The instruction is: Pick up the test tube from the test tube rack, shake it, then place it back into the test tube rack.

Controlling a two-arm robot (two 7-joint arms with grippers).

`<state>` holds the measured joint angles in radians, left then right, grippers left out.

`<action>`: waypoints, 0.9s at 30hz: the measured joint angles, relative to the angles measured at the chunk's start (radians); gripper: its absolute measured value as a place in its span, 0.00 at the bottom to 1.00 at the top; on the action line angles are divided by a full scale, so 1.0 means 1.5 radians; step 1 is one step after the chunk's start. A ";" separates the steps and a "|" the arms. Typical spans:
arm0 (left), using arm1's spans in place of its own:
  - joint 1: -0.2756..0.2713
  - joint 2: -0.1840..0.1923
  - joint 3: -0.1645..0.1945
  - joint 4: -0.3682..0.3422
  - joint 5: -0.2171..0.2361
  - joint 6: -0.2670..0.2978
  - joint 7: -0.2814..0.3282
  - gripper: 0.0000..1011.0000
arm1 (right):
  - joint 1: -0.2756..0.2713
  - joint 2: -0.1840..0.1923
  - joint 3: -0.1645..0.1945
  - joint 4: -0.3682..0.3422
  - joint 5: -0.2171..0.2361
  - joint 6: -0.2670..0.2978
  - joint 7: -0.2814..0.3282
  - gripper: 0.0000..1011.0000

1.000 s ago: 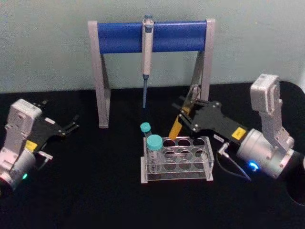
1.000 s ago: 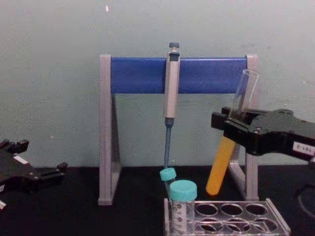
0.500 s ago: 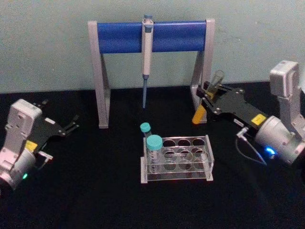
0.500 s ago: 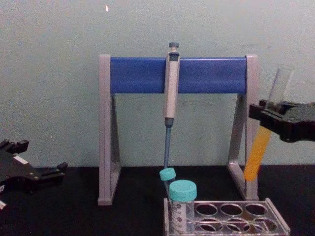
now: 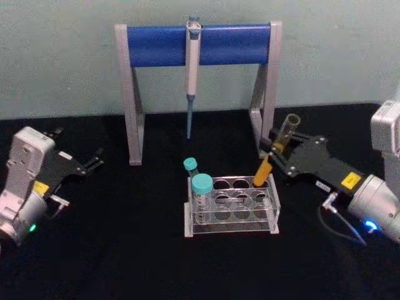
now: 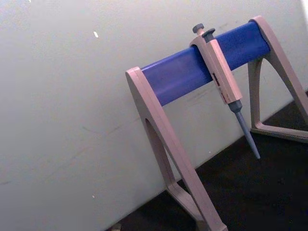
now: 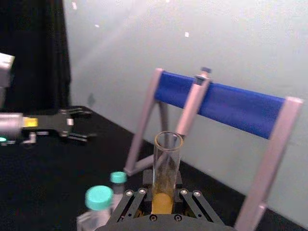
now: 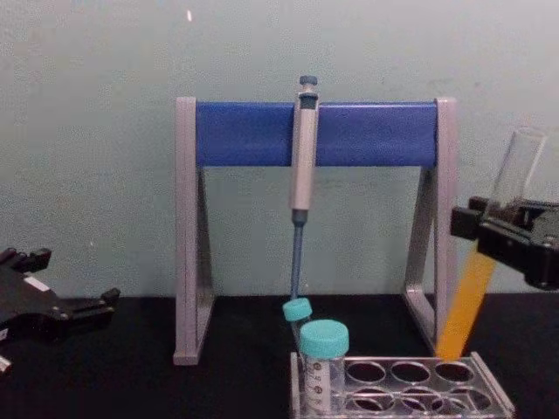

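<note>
The right tool (image 5: 275, 149) pinches the long slim clear glass test tube (image 5: 263, 172) of orange-yellow liquid, tilted, its lower end at the back right hole of the low clear plastic test tube rack (image 5: 231, 217). The left tool (image 5: 94, 164) rests spread at the black table's (image 5: 125, 250) left

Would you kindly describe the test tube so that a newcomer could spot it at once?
Find the grey-and-blue stand at the back; near its right leg the right gripper holds the test tube tilted over the clear rack. It is long, uncapped and half full of orange liquid, unlike the short teal-capped tubes.
</note>
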<state>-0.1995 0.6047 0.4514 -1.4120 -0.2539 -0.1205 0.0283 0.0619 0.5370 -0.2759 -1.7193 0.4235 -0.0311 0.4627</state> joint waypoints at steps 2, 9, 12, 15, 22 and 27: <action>0.000 0.000 0.000 0.000 0.000 0.000 0.000 0.99 | -0.003 0.001 -0.008 -0.010 0.000 0.002 0.003 0.22; 0.000 0.000 0.000 0.000 0.000 0.000 0.000 0.99 | 0.018 -0.015 -0.042 -0.007 -0.013 0.012 0.005 0.22; 0.000 0.000 0.000 0.000 0.000 0.000 0.000 0.99 | 0.038 -0.028 -0.056 0.008 -0.022 0.012 0.004 0.22; 0.000 0.000 0.000 0.000 0.000 0.000 0.000 0.99 | 0.061 -0.041 -0.066 0.028 -0.030 0.012 0.002 0.22; 0.000 0.000 0.000 0.000 0.000 0.000 0.000 0.99 | 0.102 -0.064 -0.068 0.075 -0.046 0.011 -0.018 0.22; 0.000 0.000 0.000 0.000 0.000 0.000 0.000 0.99 | 0.111 -0.068 -0.049 0.094 -0.052 0.015 -0.035 0.22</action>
<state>-0.1995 0.6047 0.4514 -1.4120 -0.2539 -0.1205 0.0283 0.2278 0.4353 -0.3496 -1.5786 0.3456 -0.0085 0.4101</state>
